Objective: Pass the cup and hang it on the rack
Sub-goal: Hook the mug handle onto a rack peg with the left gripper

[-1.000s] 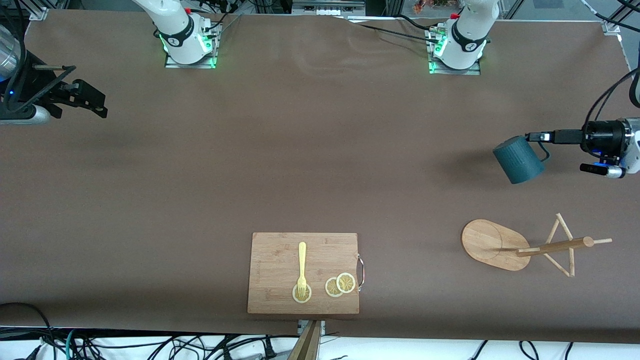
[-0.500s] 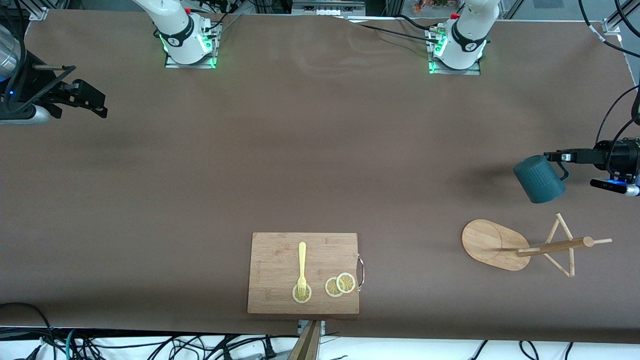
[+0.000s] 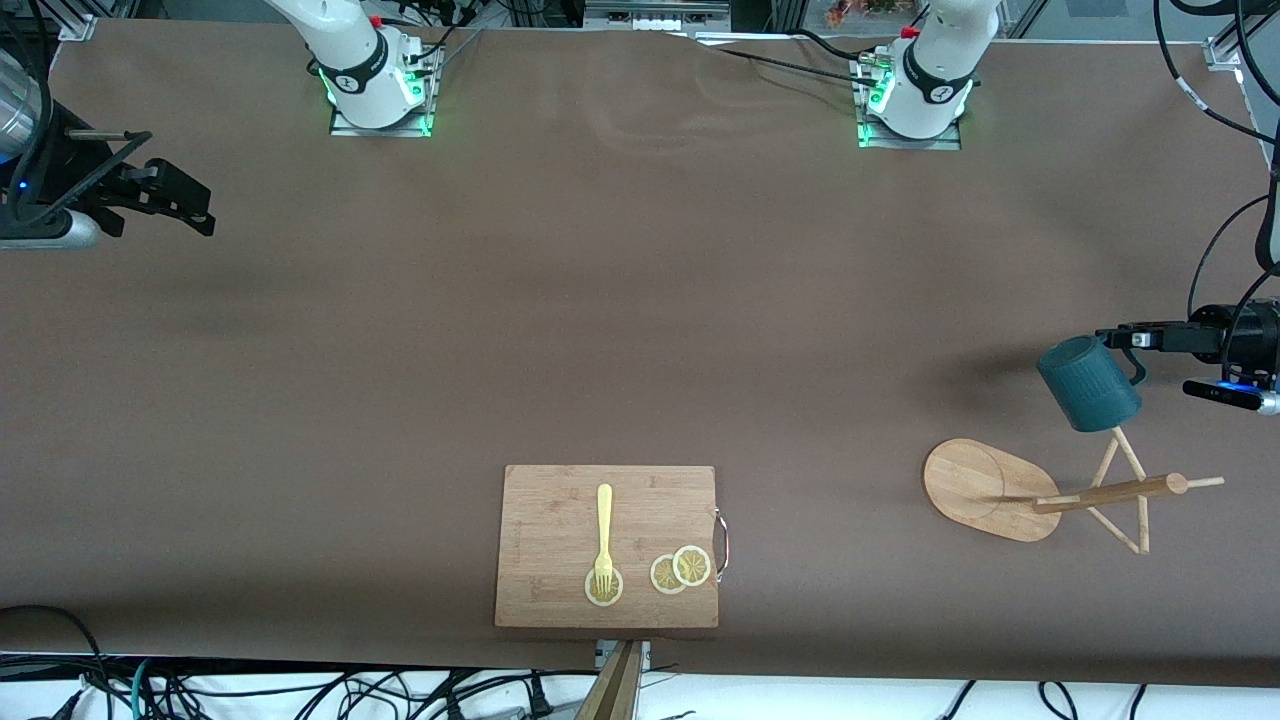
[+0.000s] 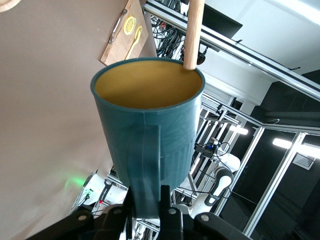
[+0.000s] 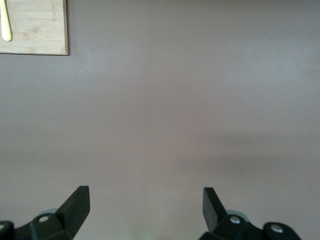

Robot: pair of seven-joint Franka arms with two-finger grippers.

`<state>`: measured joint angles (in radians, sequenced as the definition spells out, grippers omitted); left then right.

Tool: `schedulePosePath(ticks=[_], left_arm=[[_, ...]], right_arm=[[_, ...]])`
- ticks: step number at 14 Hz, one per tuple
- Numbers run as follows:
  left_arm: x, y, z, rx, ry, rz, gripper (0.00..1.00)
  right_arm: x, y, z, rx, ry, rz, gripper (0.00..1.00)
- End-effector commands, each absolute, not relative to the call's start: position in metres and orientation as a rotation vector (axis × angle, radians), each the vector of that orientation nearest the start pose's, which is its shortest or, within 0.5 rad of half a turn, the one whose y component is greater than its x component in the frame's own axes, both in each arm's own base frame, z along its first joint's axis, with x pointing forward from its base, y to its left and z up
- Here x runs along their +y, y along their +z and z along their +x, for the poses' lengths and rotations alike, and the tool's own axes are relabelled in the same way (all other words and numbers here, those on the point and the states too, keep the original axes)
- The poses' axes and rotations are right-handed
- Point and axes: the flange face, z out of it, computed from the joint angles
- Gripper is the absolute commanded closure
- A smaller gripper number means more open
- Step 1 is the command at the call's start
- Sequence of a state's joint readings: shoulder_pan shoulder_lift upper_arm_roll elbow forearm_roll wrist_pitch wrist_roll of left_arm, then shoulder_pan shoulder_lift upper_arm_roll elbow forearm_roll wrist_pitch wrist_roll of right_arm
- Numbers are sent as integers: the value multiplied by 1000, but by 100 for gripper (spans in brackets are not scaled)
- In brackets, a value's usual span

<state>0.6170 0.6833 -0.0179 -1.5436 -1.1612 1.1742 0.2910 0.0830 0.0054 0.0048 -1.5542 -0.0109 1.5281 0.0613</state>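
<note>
Left tool (image 3: 1128, 338) grips the cup (image 3: 1088, 384) by its handle, fingers pinched tight on it, as we see in the left wrist view (image 4: 146, 207). We hold the cup tilted in the air, over the table (image 3: 640, 300) at the left arm's end, and it hides the tip of one peg of the rack (image 3: 1040, 492); we cannot tell whether they touch. Much of the left arm is cut off at the frame edge. Compared with half a second ago, the cup has shifted closer to the rack. Our right tool (image 3: 190, 203) waits, fingers spread wide and empty (image 5: 145, 210).
</note>
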Motion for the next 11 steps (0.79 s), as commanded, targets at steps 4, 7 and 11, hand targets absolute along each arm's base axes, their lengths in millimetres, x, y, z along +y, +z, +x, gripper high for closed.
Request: schedulePosePath(ticks=[4, 7, 11], left_arm=[[250, 299, 588, 381, -300, 1530, 100], [251, 308, 596, 369, -275, 1534, 100], [255, 290, 601, 381, -261, 1489, 100]], right_arm=[[47, 631, 550, -62, 49, -3156, 0], [47, 631, 550, -60, 49, -3157, 0], [47, 631, 550, -62, 49, -3156, 0]])
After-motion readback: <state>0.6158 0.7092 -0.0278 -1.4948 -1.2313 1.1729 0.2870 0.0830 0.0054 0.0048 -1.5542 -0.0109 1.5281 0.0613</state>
